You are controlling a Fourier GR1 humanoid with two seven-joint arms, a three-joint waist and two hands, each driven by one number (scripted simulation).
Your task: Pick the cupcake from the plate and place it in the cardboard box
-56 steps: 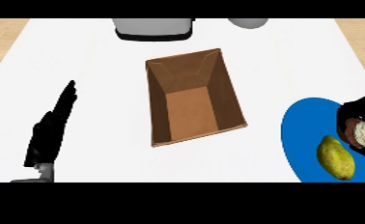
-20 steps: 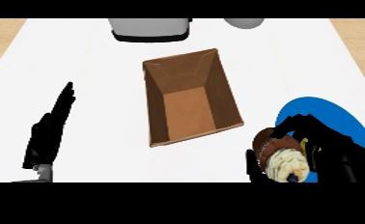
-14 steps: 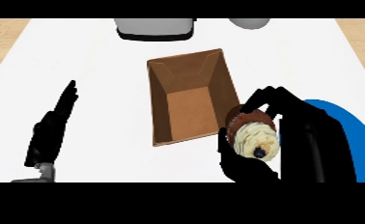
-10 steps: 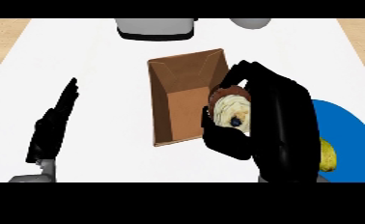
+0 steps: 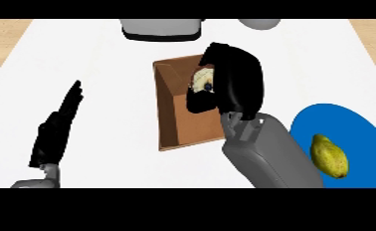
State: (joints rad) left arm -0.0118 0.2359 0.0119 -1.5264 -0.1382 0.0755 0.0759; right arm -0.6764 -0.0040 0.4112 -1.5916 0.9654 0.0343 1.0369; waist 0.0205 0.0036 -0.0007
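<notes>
Right hand (image 5: pixel 236 83) holds cupcake (image 5: pixel 203 80) over the cardboard box (image 5: pixel 170 120).

box (image 5: pixel 176 120) near end open | R hand (image 5: pixel 235 80) over far end | counter (image 5: pixel 110 56) L free

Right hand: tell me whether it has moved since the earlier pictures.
Yes. The right hand, curled round the cupcake, has travelled from the blue plate leftward and away from the robot, and is now over the cardboard box.

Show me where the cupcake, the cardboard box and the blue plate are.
cupcake (image 5: pixel 203 80), head view, its pale frosting top.
cardboard box (image 5: pixel 182 128), head view, its bare floor.
blue plate (image 5: pixel 317 120), head view, bare surface near its rim.
</notes>
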